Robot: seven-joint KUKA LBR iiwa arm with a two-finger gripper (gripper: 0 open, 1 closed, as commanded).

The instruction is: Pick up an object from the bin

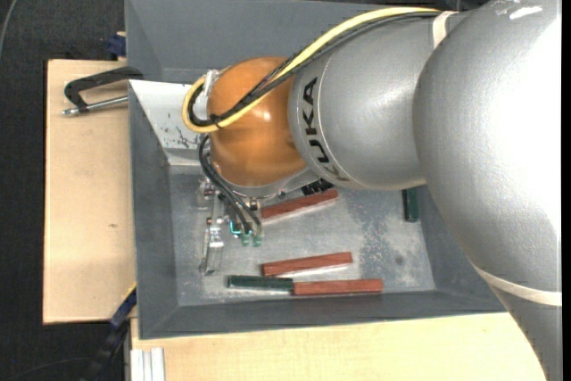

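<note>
Gripper (212, 247) hangs low at lower left of the grey bin (152, 281); whether it is spread or closed cannot be told. Nearest lie a dark green pen (259, 282) and a red-brown stick (308, 263), lower centre.

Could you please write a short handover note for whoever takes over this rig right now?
Gripper: low in the left part of the bin; open or shut cannot be told, and no thing is seen held.
Things: a red-brown stick lies just right of it, partly under the wrist. A second stick, a third stick and a dark green pen lie by the near wall. A small dark piece lies at the right, a white sheet at the back left.
Done: nothing lifted yet.
Left: grasp one thing and lift it.
</note>
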